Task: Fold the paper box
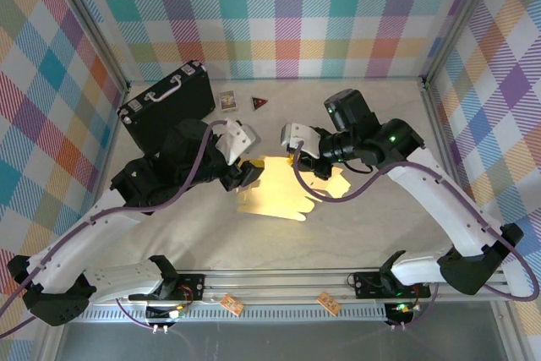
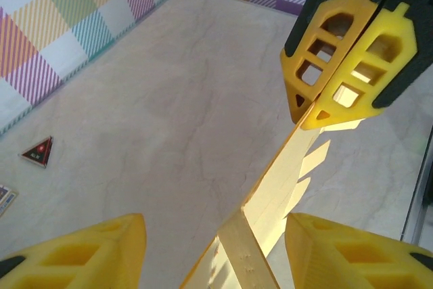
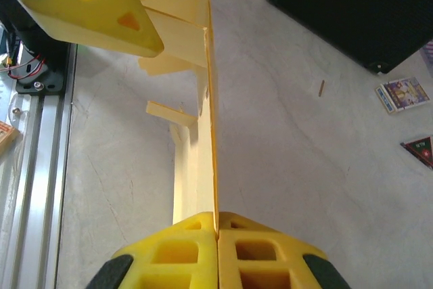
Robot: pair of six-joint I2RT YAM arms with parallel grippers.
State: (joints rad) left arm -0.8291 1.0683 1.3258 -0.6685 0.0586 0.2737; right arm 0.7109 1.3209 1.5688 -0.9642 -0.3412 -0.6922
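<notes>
The paper box [image 1: 279,192] is a flat mustard-yellow die-cut sheet in the middle of the table, held up on edge. My right gripper [image 3: 217,225] is shut on one edge of the sheet [image 3: 203,167], and its yellow fingers [image 2: 338,59] pinch the far end in the left wrist view. My left gripper [image 2: 213,228] stands open at the opposite end, one finger on each side of the sheet's edge [image 2: 260,241] with a gap on both sides. From above, the left gripper [image 1: 250,173] and the right gripper [image 1: 296,158] face each other across the sheet.
A black hard case [image 1: 166,101] lies at the back left. Beside it are a small card [image 1: 227,101] and a dark triangular piece [image 1: 259,103]. An aluminium rail [image 1: 279,281] runs along the near edge of the table. Checked walls close in the sides and back.
</notes>
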